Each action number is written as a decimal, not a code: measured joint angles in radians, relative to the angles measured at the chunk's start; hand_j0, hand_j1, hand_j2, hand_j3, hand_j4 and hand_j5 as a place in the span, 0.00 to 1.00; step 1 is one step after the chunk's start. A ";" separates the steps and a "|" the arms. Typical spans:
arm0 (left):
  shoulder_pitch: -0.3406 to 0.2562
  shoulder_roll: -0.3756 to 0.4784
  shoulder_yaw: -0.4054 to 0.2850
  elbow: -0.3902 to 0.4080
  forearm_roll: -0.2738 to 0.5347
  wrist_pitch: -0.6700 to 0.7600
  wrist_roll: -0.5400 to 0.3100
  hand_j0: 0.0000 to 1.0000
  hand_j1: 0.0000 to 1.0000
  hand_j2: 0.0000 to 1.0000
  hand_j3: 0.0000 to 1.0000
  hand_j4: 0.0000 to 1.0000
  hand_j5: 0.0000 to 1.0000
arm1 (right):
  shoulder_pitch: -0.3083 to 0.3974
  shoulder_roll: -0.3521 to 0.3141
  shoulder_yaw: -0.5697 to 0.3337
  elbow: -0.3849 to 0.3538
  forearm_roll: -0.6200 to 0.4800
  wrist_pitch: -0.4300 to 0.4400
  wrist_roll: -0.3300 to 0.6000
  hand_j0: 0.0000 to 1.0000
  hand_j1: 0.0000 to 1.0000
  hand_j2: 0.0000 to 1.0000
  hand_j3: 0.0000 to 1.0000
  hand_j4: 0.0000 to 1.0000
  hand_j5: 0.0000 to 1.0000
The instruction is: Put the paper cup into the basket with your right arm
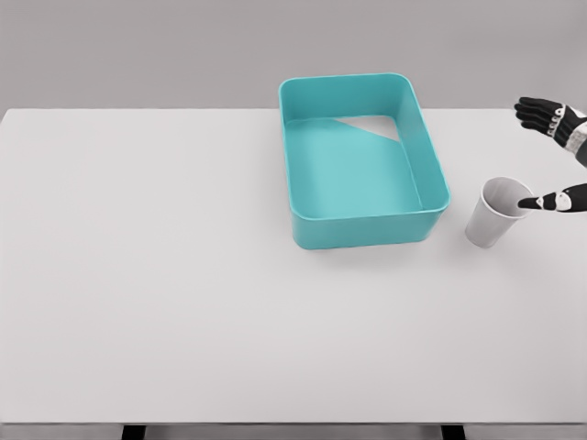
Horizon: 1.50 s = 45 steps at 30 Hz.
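Reaching in from the picture's right edge, the right hand is spread wide and holds nothing: its upper fingers fan out well above, while one dark-tipped finger or thumb pokes at the rim of the paper cup, seemingly just over its open mouth. That wide spread looks like a way of bracketing the cup before closing on it, so my guess is that the grasp is not yet made. The cup stands on the white table, mouth up and leaning slightly, just beside the right wall of the teal basket but apart from it. The basket sits near the table's far edge, open at the top, so a short lift and a leftward carry should serve. No left arm shows.
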 measured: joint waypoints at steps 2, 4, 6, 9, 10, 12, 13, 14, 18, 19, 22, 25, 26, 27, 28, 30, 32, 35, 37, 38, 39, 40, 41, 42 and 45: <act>0.002 0.000 0.000 0.000 0.000 0.000 0.000 1.00 1.00 1.00 1.00 1.00 1.00 | 0.005 0.022 0.000 0.016 -0.009 0.004 0.000 1.00 1.00 1.00 1.00 1.00 1.00; 0.000 0.000 0.000 0.000 0.000 0.000 0.000 1.00 1.00 1.00 1.00 1.00 1.00 | 0.009 0.037 0.001 0.035 -0.012 0.005 0.000 1.00 1.00 1.00 1.00 1.00 1.00; 0.002 0.000 0.000 0.000 0.000 0.000 0.000 1.00 1.00 1.00 1.00 1.00 1.00 | 0.017 0.048 0.002 0.056 -0.015 0.005 0.000 1.00 1.00 1.00 1.00 1.00 1.00; 0.000 0.000 0.000 0.000 0.000 0.000 0.000 1.00 1.00 1.00 1.00 1.00 1.00 | 0.034 0.065 0.001 0.083 -0.018 0.005 0.000 1.00 1.00 1.00 1.00 1.00 1.00; 0.000 0.000 0.000 0.000 0.000 0.000 0.000 1.00 1.00 1.00 1.00 1.00 1.00 | 0.032 0.071 0.001 0.095 -0.027 0.005 0.000 1.00 1.00 1.00 1.00 1.00 1.00; 0.000 0.000 0.000 0.000 0.000 0.000 0.000 1.00 1.00 1.00 1.00 1.00 1.00 | 0.034 0.081 0.001 0.124 -0.042 0.005 0.000 1.00 1.00 1.00 1.00 1.00 1.00; 0.000 0.000 0.000 0.000 0.000 0.000 0.000 1.00 1.00 1.00 1.00 1.00 1.00 | 0.035 0.084 0.001 0.135 -0.047 0.005 0.000 1.00 1.00 1.00 1.00 1.00 1.00; 0.002 0.000 0.000 0.000 0.000 0.000 0.000 1.00 1.00 1.00 1.00 1.00 1.00 | 0.038 0.087 0.001 0.145 -0.050 0.005 0.000 1.00 1.00 1.00 1.00 1.00 1.00; 0.000 0.000 0.000 0.000 0.000 0.000 0.000 1.00 1.00 1.00 1.00 1.00 1.00 | 0.038 0.105 0.001 0.190 -0.056 0.004 0.000 1.00 1.00 1.00 1.00 1.00 1.00; 0.000 0.000 0.000 0.000 0.000 0.000 0.000 1.00 1.00 1.00 1.00 1.00 1.00 | 0.038 0.112 0.001 0.204 -0.057 0.003 0.000 1.00 1.00 1.00 1.00 1.00 1.00; 0.000 0.000 0.000 0.000 0.000 0.000 0.000 1.00 1.00 1.00 1.00 1.00 1.00 | 0.038 0.130 0.001 0.243 -0.057 -0.001 0.000 1.00 1.00 1.00 1.00 1.00 1.00; 0.000 0.000 0.000 0.000 0.000 0.000 0.000 1.00 1.00 1.00 1.00 1.00 1.00 | 0.041 0.146 0.001 0.278 -0.056 -0.004 0.000 1.00 1.00 1.00 1.00 1.00 1.00; 0.002 0.000 0.000 0.000 0.000 0.000 0.000 1.00 1.00 1.00 1.00 1.00 1.00 | 0.041 0.150 0.001 0.288 -0.055 -0.004 0.000 1.00 1.00 1.00 1.00 1.00 1.00; 0.002 0.000 0.000 0.000 0.000 0.000 0.000 1.00 1.00 1.00 1.00 1.00 1.00 | 0.041 0.153 0.001 0.297 -0.054 -0.005 0.000 1.00 1.00 1.00 1.00 1.00 1.00; 0.002 0.000 0.000 0.000 0.000 0.000 0.000 1.00 1.00 1.00 1.00 1.00 1.00 | 0.041 0.156 0.001 0.304 -0.053 -0.005 0.000 1.00 1.00 1.00 1.00 1.00 1.00; 0.000 0.000 0.000 0.000 0.000 0.000 0.000 1.00 1.00 1.00 1.00 1.00 1.00 | 0.040 0.159 0.001 0.312 -0.052 -0.006 0.000 1.00 1.00 1.00 1.00 1.00 1.00; 0.002 0.000 0.000 0.000 0.000 0.000 0.000 1.00 1.00 1.00 1.00 1.00 1.00 | 0.035 0.160 0.000 0.325 -0.053 -0.006 0.000 1.00 1.00 1.00 1.00 1.00 1.00; 0.000 0.000 0.000 0.000 0.000 0.000 0.000 1.00 1.00 1.00 1.00 1.00 1.00 | 0.032 0.161 0.000 0.352 -0.054 -0.008 0.000 1.00 1.00 1.00 1.00 1.00 1.00; 0.000 0.000 0.000 0.000 0.000 0.000 0.000 1.00 1.00 1.00 1.00 1.00 1.00 | 0.031 0.166 0.000 0.367 -0.054 -0.014 0.000 1.00 1.00 1.00 1.00 1.00 1.00; 0.000 0.000 0.000 0.000 0.000 0.000 0.000 1.00 1.00 1.00 1.00 1.00 1.00 | 0.031 0.173 -0.001 0.374 -0.053 -0.017 0.000 1.00 1.00 1.00 1.00 1.00 1.00; 0.002 0.000 0.000 0.000 0.000 0.000 0.000 1.00 1.00 1.00 1.00 1.00 1.00 | 0.029 0.179 0.000 0.381 -0.053 -0.018 0.000 1.00 1.00 1.00 1.00 1.00 1.00; 0.000 0.000 0.000 0.000 0.000 0.000 0.000 1.00 1.00 1.00 1.00 1.00 1.00 | 0.029 0.184 0.000 0.388 -0.052 -0.020 0.000 1.00 1.00 1.00 1.00 1.00 1.00; 0.000 0.000 0.000 0.000 0.000 0.000 0.000 1.00 1.00 1.00 1.00 1.00 1.00 | 0.028 0.188 0.000 0.393 -0.051 -0.022 0.000 1.00 1.00 1.00 1.00 1.00 1.00; 0.000 0.000 0.000 0.000 0.000 0.000 0.000 1.00 1.00 1.00 1.00 1.00 1.00 | 0.028 0.191 0.000 0.396 -0.051 -0.023 0.000 1.00 1.00 1.00 1.00 1.00 1.00; 0.002 0.000 0.000 0.000 0.000 0.000 0.000 1.00 1.00 1.00 1.00 1.00 1.00 | 0.025 0.196 0.000 0.402 -0.050 -0.025 0.000 1.00 1.00 1.00 1.00 1.00 1.00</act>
